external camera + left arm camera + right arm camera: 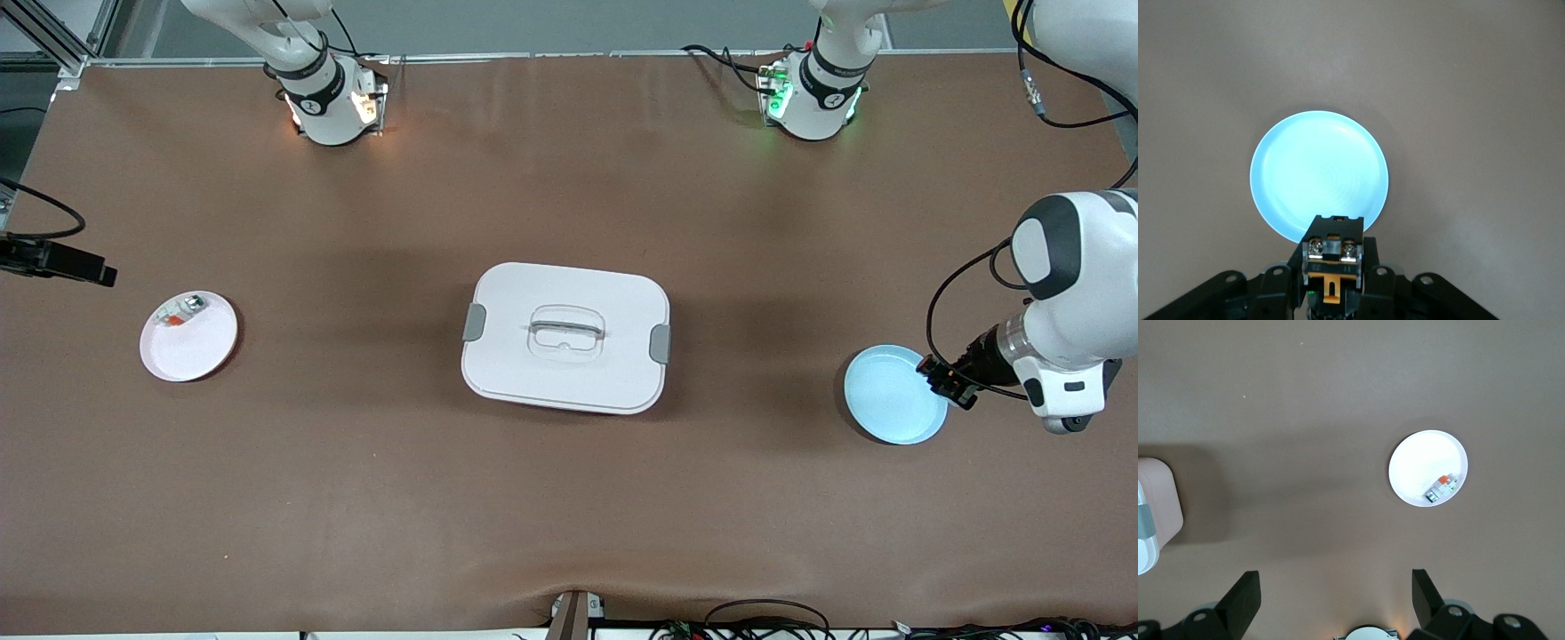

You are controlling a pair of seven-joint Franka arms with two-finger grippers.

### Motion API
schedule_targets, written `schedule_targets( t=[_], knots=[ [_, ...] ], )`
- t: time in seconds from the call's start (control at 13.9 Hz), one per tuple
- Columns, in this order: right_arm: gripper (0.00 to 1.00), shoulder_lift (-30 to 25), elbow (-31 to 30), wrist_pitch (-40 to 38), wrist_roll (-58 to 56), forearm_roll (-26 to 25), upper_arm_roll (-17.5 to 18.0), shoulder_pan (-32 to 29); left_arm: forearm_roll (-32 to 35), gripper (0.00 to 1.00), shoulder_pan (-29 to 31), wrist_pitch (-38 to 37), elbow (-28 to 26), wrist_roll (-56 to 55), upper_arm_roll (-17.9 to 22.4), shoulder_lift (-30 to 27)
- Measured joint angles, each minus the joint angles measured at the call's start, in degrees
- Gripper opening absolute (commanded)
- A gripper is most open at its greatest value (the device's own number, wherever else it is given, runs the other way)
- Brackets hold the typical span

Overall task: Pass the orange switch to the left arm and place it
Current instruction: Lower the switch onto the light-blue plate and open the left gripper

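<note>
Over the blue plate point(892, 396) — left gripper point(948, 380) clamps orange switch point(1332, 257).

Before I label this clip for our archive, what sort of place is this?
Likely a robotics lab bench: two arm bases bolted to a brown-covered table, cables along its edge, and staged props, a white box between two small plates.
</note>
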Motion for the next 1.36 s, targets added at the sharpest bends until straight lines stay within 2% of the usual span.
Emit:
schedule_targets(
  t=[0.5, 1.36],
  knots=[
    [1.00, -0.39, -0.22, -0.66, -0.02, 0.06, 0.05, -0.72, 0.00, 0.00, 0.00, 6.20, -3.20, -16.24, -0.04, 2.62],
    [1.00, -2.46, -0.18, -1.22, 0.12, 1.69, 0.52, -0.70, 0.00, 0.00, 1.68, 13.40, -5.19, -23.75, 0.36, 9.06]
  ],
)
